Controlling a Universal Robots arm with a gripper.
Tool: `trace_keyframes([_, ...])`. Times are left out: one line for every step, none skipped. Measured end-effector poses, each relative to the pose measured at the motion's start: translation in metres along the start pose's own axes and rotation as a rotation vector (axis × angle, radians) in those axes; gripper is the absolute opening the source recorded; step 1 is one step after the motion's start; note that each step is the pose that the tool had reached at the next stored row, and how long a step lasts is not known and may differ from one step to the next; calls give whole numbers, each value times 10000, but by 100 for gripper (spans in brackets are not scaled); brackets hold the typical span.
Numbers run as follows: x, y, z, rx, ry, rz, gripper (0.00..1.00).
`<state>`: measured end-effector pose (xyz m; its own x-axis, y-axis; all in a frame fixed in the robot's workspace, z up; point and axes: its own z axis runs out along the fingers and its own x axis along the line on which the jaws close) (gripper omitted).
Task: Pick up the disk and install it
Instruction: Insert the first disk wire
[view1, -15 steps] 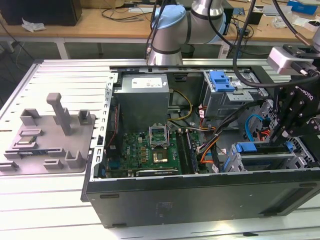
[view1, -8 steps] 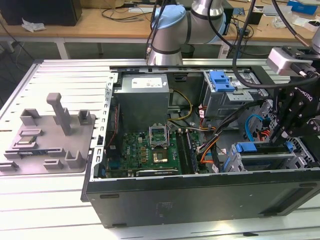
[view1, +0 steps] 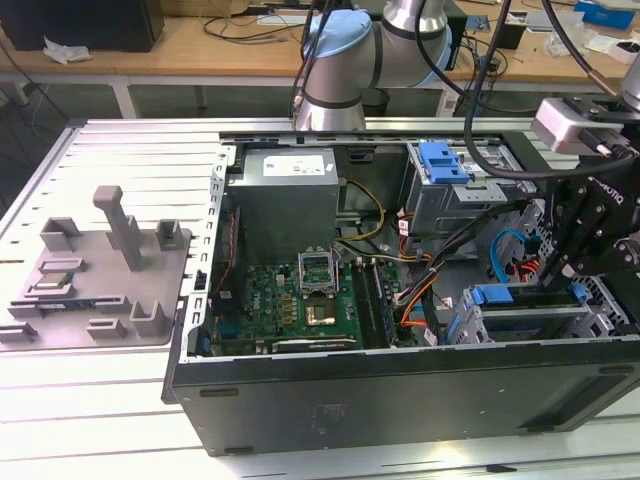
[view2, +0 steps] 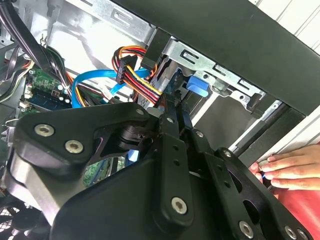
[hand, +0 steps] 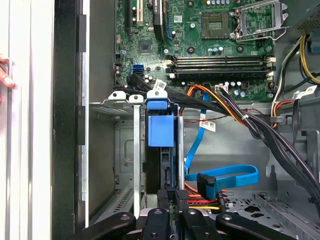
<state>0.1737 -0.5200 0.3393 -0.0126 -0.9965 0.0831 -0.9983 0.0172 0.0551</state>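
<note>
tool (hand: 173, 196) nearly closed, pinching disk (hand: 167, 167)

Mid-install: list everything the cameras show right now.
case: 1, black, open, on table
table: 1, silver, slatted
power supply: 1, grey, case's far side
motherboard: 1, green, case floor
latch: 1, blue, atop far drive cage
flat cable: blue, count unclear, beside bay
fixture: 1, grey, exterior view's left of case
disk: 1, dark edge, blue rail, edge-on in bay at gripper
arm: 1, silver-blue, beyond case
gripper: 1, black, at bay
hand: 1, by case's outer wall
</note>
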Motion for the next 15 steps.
trace_keyframes([0,0,2,0,2,0,17])
trace_keyframes([-1,0,4,0,3,0,17])
trace_keyframes([-1,-1,8,1,2,0,17])
trace_keyframes([-1,-1,10,0,3,0,17])
trace_keyframes([-5,-3,51,0,2,0,17])
trace_keyframes([-6,-4,66,1,2,0,17])
trace_keyframes([-5,-4,67,0,5,0,17])
trace_keyframes([-6,-4,68,0,7,0,17])
trace_keyframes([-7,-4,75,0,4,0,17])
trace_keyframes([-7,-4,77,0,3,0,17])
trace_keyframes([-8,-4,81,-1,-4,-1,17])
trace_keyframes([-8,-4,94,-4,-30,0,18])
trace_keyframes([-7,-4,88,-3,-23,1,23])
trace_keyframes([-6,-3,69,0,-1,2,29])
trace_keyframes([-6,-3,65,0,-3,1,36])
